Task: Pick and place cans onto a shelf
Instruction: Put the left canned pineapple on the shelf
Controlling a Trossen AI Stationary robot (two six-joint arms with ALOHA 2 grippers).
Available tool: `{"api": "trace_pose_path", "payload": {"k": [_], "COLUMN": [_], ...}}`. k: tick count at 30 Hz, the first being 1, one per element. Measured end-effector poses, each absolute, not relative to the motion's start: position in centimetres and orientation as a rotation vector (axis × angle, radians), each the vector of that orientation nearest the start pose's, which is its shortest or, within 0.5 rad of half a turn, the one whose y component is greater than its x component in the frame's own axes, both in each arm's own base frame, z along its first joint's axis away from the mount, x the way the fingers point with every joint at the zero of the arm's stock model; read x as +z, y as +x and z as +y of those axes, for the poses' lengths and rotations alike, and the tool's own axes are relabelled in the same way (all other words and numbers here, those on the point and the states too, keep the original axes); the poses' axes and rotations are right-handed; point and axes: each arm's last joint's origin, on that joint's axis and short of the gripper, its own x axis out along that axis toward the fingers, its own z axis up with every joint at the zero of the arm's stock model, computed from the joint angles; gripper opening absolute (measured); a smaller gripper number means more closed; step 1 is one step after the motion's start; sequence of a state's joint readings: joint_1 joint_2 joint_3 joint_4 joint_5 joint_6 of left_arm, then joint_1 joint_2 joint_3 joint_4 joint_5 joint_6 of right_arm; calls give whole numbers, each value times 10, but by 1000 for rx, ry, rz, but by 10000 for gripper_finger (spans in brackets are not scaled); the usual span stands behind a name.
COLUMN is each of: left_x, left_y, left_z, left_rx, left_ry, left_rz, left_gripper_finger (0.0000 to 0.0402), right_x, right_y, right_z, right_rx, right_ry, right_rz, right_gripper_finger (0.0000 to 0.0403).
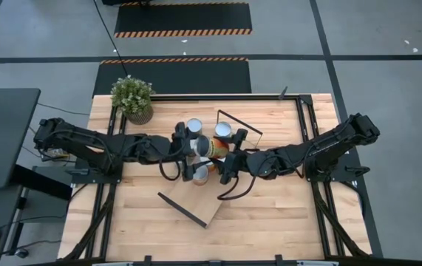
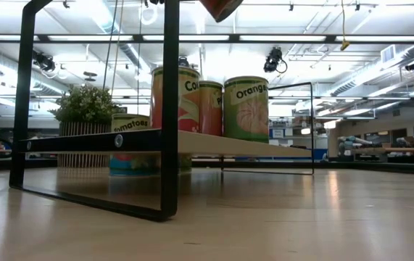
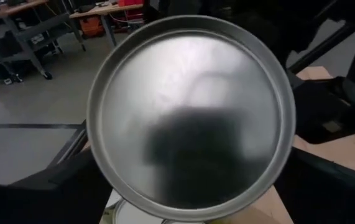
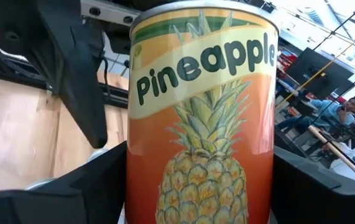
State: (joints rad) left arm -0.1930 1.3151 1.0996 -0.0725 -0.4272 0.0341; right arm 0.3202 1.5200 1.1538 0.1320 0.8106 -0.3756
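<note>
A pineapple can (image 1: 206,146) hangs on its side above the shelf (image 1: 212,210), between my two grippers. My right gripper (image 1: 224,157) is shut on it. My left gripper (image 1: 189,151) is open; its fingers stand on either side of the can's silver end (image 3: 189,112), apart from it. The can's lower edge (image 2: 221,7) shows at the top of the low view. Three cans (image 2: 246,107) stand upright on the shelf board (image 2: 228,145). A tomatoes can (image 2: 130,143) stands on the table behind it. My right gripper pinches the pineapple can's side wall (image 4: 141,186) between its two fingers (image 4: 71,186), one on each flank of the label. The fingers come nearly level from the table's right side. The can is lifted clear of the shelf, its silver end toward my left gripper.
A potted green plant (image 1: 132,98) stands at the table's far left. The shelf's black wire frames (image 2: 169,109) rise at both short ends. Bare tabletop lies along the near edge (image 1: 270,229).
</note>
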Motion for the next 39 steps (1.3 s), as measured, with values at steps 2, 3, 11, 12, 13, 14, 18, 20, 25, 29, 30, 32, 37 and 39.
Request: {"api": "trace_pose_path", "payload": {"k": [2, 3, 11, 12, 13, 14, 18, 20, 25, 29, 30, 32, 37, 39], "left_x": [338, 338, 348, 348, 348, 348, 334, 325, 314, 309, 309, 307, 307, 306], "left_y": [292, 292, 270, 268, 266, 264, 264, 264, 262, 265, 267, 272, 283, 286], "left_z": [-45, -44, -40, -39, -39, -39, -42, -43, -42, -40, -39, -34, -23, -21], "left_rx": [234, 246, 248, 235, 220, 199, 116, 111, 120, 150, 169, 212, 274, 279], "left_ry": [125, 131, 225, 218, 211, 201, 170, 161, 131, 112, 105, 78, 3, -3], "left_rz": [285, 289, 337, 343, 350, 360, 380, 403, 377, 305, 281, 247, 161, 146], "left_gripper_finger": [389, 389, 393, 393, 393, 393, 393, 393, 394, 394, 394, 394, 394, 394], "right_x": [315, 314, 319, 319, 318, 318, 305, 297, 279, 273, 272, 274, 274, 274], "right_y": [331, 331, 309, 305, 302, 300, 292, 290, 284, 280, 280, 281, 282, 282], "right_z": [88, 87, 90, 91, 91, 92, 96, 97, 100, 103, 104, 108, 113, 111], "right_rx": [-449, -454, -468, -465, -462, -463, -454, -464, -495, -479, -466, -435, -344, -353], "right_ry": [-498, -502, -481, -470, -455, -433, -401, -404, -406, -380, -381, -375, -376, -386], "right_rz": [296, 302, 382, 398, 409, 414, 442, 455, 466, 408, 383, 310, 178, 159], "right_gripper_finger": [322, 322, 322, 322, 322, 322, 322, 322, 322, 322, 322, 322, 322, 322]}}
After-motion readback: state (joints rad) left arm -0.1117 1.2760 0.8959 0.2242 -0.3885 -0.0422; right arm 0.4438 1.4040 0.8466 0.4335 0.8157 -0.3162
